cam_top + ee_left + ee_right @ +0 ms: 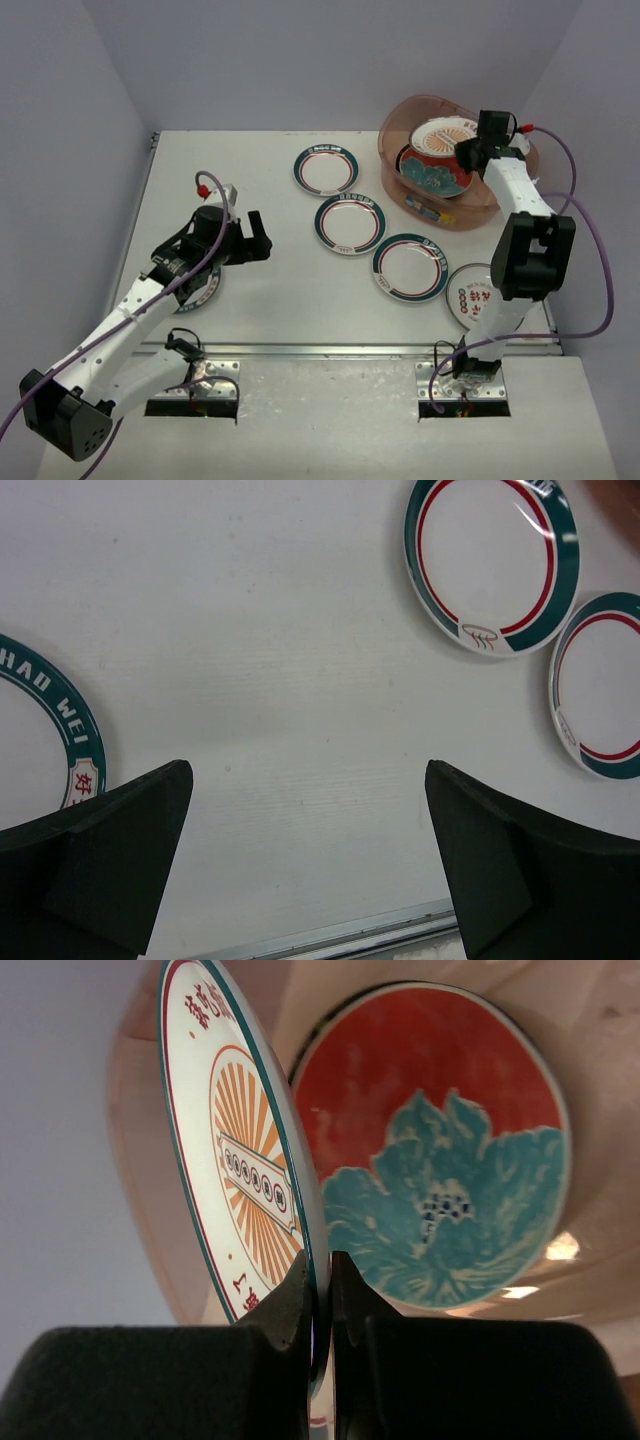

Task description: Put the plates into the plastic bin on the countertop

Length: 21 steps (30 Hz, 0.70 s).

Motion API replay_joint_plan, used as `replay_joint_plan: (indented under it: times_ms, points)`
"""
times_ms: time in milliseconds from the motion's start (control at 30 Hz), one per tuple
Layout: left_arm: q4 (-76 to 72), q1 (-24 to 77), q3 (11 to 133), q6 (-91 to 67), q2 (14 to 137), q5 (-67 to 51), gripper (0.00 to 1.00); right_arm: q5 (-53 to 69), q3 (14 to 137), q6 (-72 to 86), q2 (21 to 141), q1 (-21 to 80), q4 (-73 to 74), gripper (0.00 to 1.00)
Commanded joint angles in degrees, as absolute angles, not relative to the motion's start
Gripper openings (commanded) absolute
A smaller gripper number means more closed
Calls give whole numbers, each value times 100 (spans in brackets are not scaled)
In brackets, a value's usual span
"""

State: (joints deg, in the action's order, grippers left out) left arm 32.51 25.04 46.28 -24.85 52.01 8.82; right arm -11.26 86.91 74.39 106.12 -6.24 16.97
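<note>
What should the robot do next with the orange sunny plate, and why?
Probably lower it slightly and open the right tool. That tool pinches the orange sunburst plate by its rim, on edge, in the plastic bin beside the red flower plate.

Right end effector (468, 152) over the plastic bin (390, 160), three teal-rimmed plates (350, 222) beside it.

**Colours as I read them from the remote feed.** Countertop (260, 290): plain white. Plastic bin (392, 165): translucent pinkish-brown. Floral plate (440, 1150): red ground, teal flower with a dark-dotted centre. Sunburst plate (235, 1160): white with orange rays, a teal edge and red lettering. Far rimmed plate (326, 168), middle rimmed plate (350, 223) and near rimmed plate (410, 267): white centres, teal band, thin red ring. Lettered plate (470, 293): white with red characters and possibly green rim marks. Banded plate (40, 730): white letters on teal.
</note>
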Motion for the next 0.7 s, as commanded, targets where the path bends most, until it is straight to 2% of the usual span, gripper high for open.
replay_joint_plan:
  times_ms: [0,200,233,267,300,333,433,467,500,533,667]
  points:
    - [2813,2479,4728,-2418,4962,512,100,-1521,8987,7726,10674,-603,1913,0]
    - [2575,2479,4678,-2587,5131,-34,100,-1465,9129,7468,11166,-606,2007,0]
    - [2527,2472,4643,-2626,5139,-152,100,-1419,9196,7387,11254,-613,2048,2]
    - [2474,2470,4619,-2650,5148,-230,100,-1367,9237,7339,11335,-609,2043,7]
    - [2427,2475,4603,-2683,5156,-297,100,-1280,9257,7319,11418,-612,2039,17]
    - [2403,2478,4592,-2703,5170,-346,100,-1240,9258,7302,11478,-615,2029,20]
    - [2357,2477,4558,-2744,5217,-383,100,-1037,9222,7249,11530,-617,1974,22]
    - [2324,2472,4541,-2754,5240,-404,100,-961,9194,7239,11519,-622,1962,28]
    - [2291,2477,4521,-2775,5255,-409,100,-925,9217,7203,11503,-615,1999,40]
    - [2230,2470,4493,-2809,5299,-442,100,-891,9346,7089,11497,-615,2167,59]
    - [1956,2478,4316,-2962,5506,-650,100,-760,9892,6676,11509,-620,2997,90]
